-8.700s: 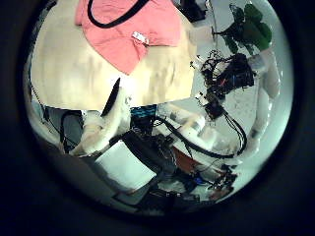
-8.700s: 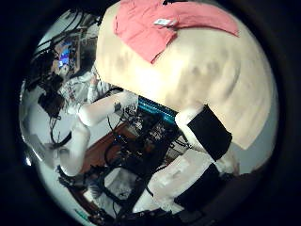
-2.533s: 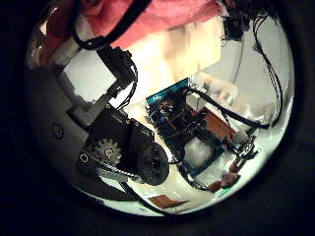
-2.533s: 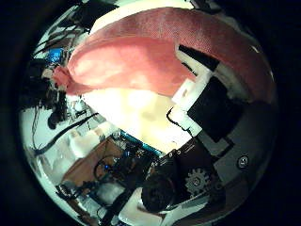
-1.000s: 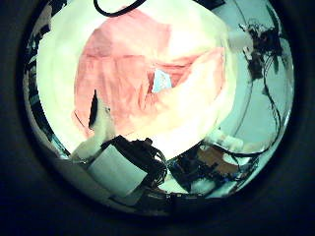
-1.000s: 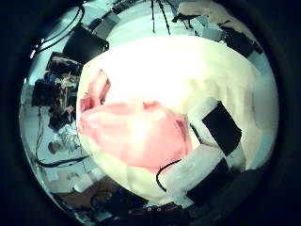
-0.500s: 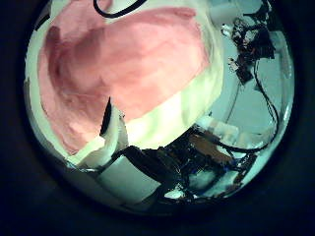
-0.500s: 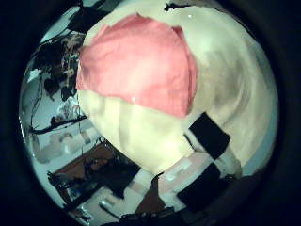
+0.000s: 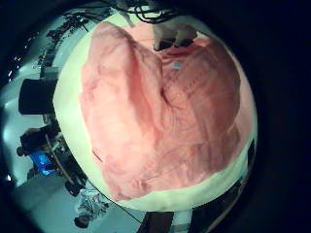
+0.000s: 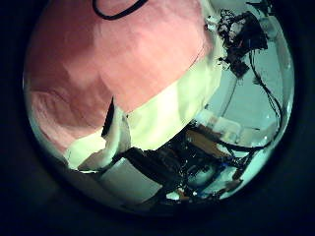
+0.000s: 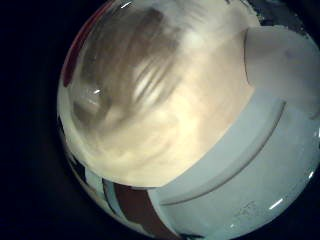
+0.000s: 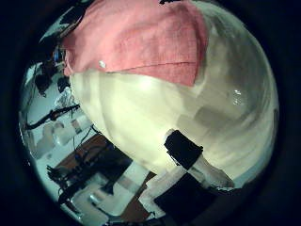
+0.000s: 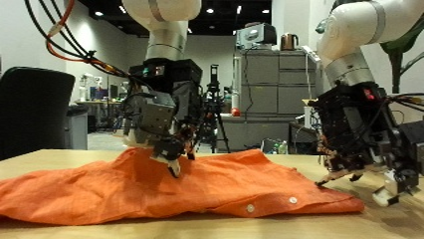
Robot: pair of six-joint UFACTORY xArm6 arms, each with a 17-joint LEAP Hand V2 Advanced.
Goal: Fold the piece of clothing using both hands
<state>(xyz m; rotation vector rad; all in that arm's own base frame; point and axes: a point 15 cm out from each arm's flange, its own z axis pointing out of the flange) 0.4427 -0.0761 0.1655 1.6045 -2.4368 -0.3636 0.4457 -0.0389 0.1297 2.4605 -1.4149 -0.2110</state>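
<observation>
Table: pale wooden top, spans the foreground of the outside view; bare wood shows near the front edge and off the shirt's end by the right hand.

Shirt: orange-pink, lies flat across the table, partly folded over itself. Wrinkled and rumpled, with raised folds running along its length. Small white buttons show along the front edge nearest the camera. In the left little-finger palm view the shirt fills most of the frame, with a small light label near the collar area, so the left palm is close above it. The right thumb-side view has the shirt with a straight folded edge on bare table.

Left hand: over the middle of the shirt, fingers pointing down, tips at a raised fold. Grasp or mere touch: cannot tell.

Right hand: above the shirt's end, fingers hanging loose and spread, released, holding nothing.
</observation>
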